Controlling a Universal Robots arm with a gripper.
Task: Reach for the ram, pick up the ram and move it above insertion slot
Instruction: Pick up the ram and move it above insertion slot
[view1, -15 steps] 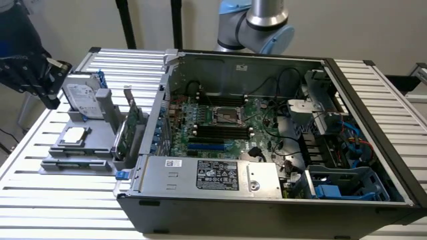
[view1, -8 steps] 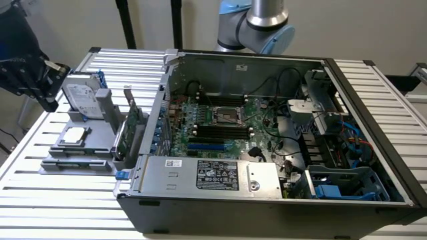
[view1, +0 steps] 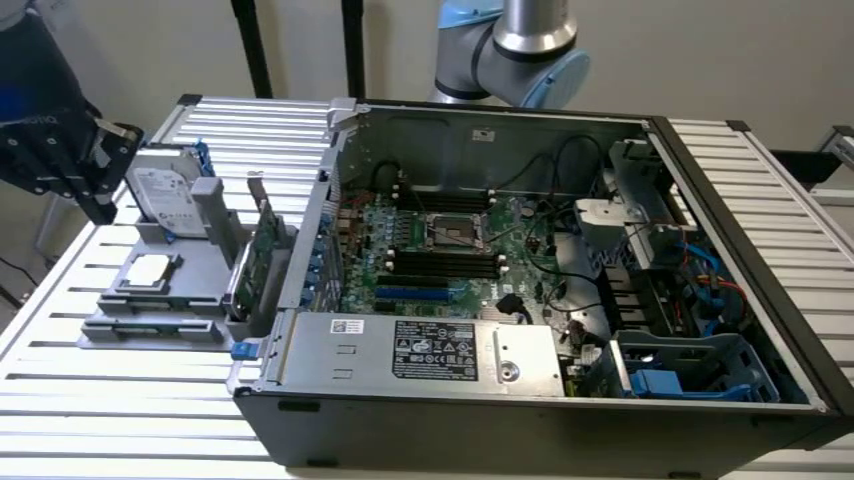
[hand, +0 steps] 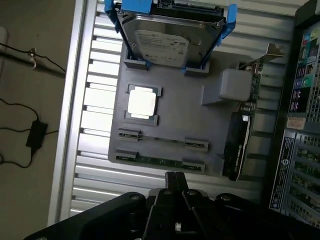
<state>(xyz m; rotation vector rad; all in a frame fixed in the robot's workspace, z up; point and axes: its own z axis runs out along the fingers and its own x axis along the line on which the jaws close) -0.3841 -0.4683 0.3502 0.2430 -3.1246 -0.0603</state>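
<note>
The ram (hand: 159, 161) is a thin green stick lying in the front pair of holders on the grey fixture tray (hand: 175, 120), apart from my gripper. My gripper (hand: 175, 179) hovers just off that edge of the tray, its two black fingers pressed together with nothing between them. In the exterior view the gripper (view1: 78, 165) hangs at the far left, above the tray's front edge. The black memory slots (view1: 441, 263) lie on the motherboard inside the open computer case (view1: 534, 400), well to the exterior view's right of the gripper.
On the tray also stand a silver hard drive in a blue frame (hand: 172, 40), a square processor chip (hand: 142, 102) and a green expansion card with a metal bracket (hand: 245, 125). Cables lie on the floor (hand: 35, 135) beside the slatted table (view1: 134, 410).
</note>
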